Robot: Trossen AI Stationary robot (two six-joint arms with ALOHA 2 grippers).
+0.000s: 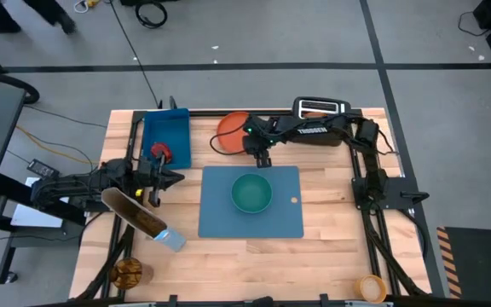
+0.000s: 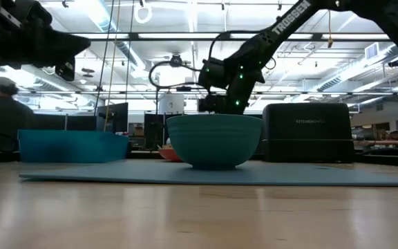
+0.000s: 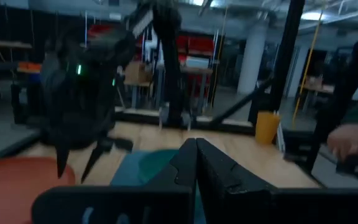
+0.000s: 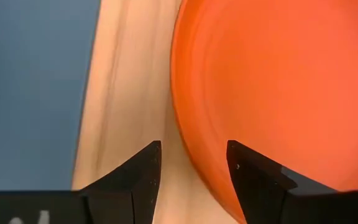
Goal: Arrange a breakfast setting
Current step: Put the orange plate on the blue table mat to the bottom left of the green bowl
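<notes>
The teal bowl (image 1: 251, 194) stands on the blue placemat (image 1: 228, 217) at mid-table. The orange plate (image 1: 231, 128) lies on the table beyond the mat, partly under my right arm. My right gripper (image 4: 191, 155) is open and points down over the plate's near rim (image 4: 191, 124), one finger over bare wood and one over the plate, touching nothing. My left gripper (image 3: 196, 163) is shut and empty, raised near the table's left edge (image 1: 154, 189). The red apple (image 1: 160, 152) lies in the blue bin (image 1: 173, 132). The cereal bag (image 1: 141, 215), bread piece (image 1: 128, 271) and orange cup (image 1: 371, 288) lie apart. No spoon shows.
A black toaster (image 1: 320, 109) stands at the far edge behind my right arm. The blue bin sits at far left. A person's hand (image 3: 347, 140) shows beyond the table's front edge. Bare wood lies near the front edge between the bread and the cup.
</notes>
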